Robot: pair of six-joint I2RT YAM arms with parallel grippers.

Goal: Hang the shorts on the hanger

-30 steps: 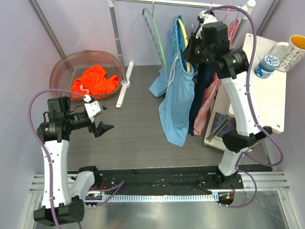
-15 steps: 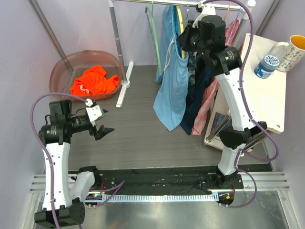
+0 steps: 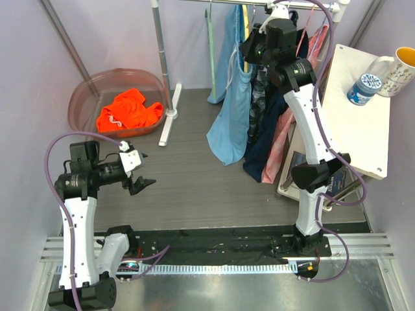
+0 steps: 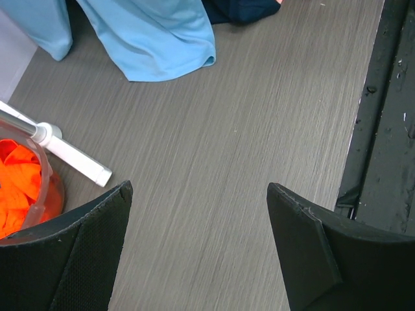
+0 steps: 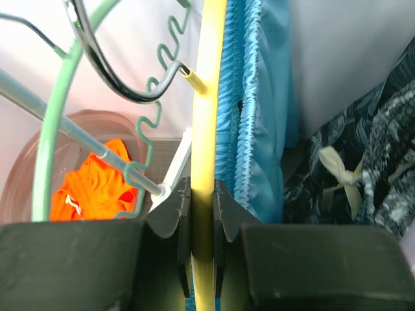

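Observation:
The sky-blue shorts (image 3: 232, 103) hang on the yellow hanger (image 3: 245, 16) up at the clothes rail. In the right wrist view the yellow hanger (image 5: 206, 129) runs upright between my fingers, with the shorts' gathered waistband (image 5: 249, 110) just to its right. My right gripper (image 5: 202, 207) is shut on the yellow hanger; it shows in the top view (image 3: 254, 45) high beside the rail. My left gripper (image 3: 139, 173) is open and empty, well above the grey floor, far from the shorts. In the left wrist view (image 4: 198, 214) the hem of the shorts (image 4: 162, 45) lies ahead.
A pale green hanger (image 5: 55, 123) hangs left of the yellow one. Dark navy patterned clothes (image 3: 269, 123) hang right of the shorts. A red tub (image 3: 87, 87) holds an orange garment (image 3: 126, 109). The rack's pole (image 3: 162, 58) stands beside it. A white side table (image 3: 360, 103) carries a bottle and mug.
My right gripper has moved the yellow hanger with the shorts back toward the rail. The shorts now hang farther back. My left arm has sunk slightly toward me.

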